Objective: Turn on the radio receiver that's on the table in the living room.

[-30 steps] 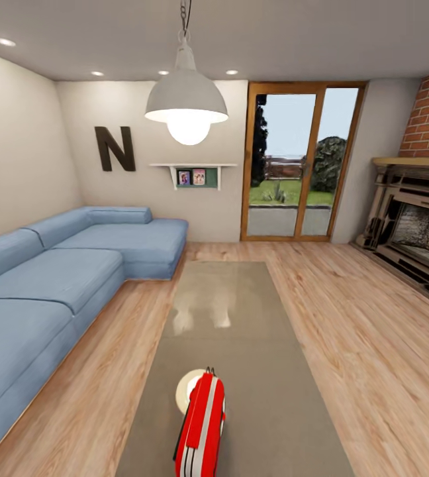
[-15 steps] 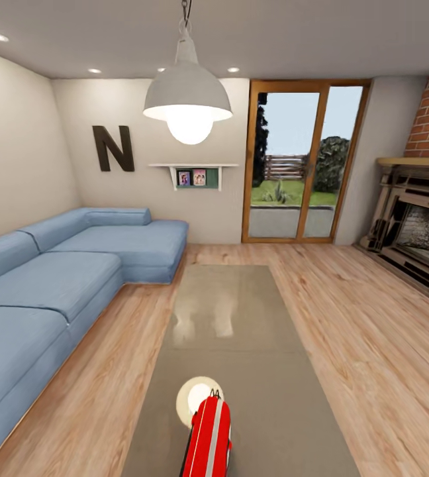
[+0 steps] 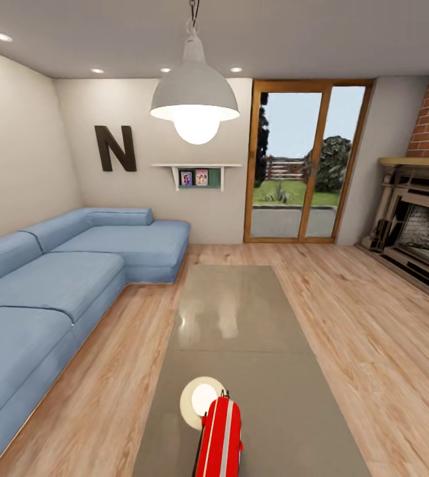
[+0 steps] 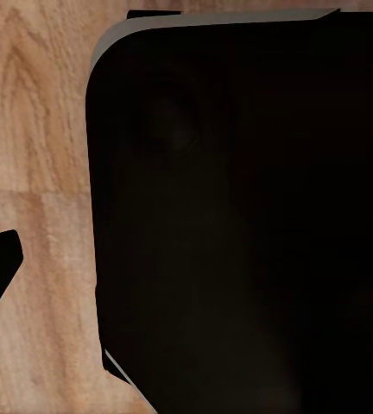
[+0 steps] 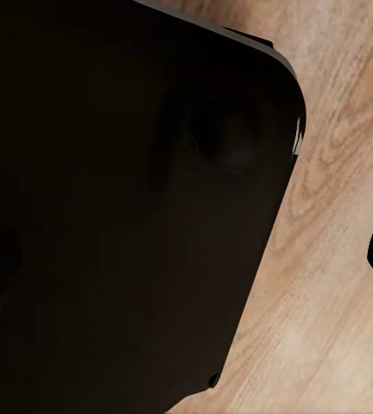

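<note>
1 small bright red rounded radio receiver stands before you on the near end of the long glossy grey-brown worktop. Both your grippers are open.

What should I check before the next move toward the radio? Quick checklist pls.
1. Radio receiver located: ok. It stands at the near end of the table, cut off by the head view's lower edge.
2. Dial or switch visible: not ok. The head view shows its narrow striped edge, not the face.
3. Path over the table: ok. Nothing else stands on it; the white disc beside the radio looks like the reflection of the pendant lamp.
4. Grippers' state: open. The wrist views show a dark body over wood floor; dark fingertips show at the side edges, set wide apart.
5. Side clearance: ok. The sofa is left of the table, with floor between them.
</note>
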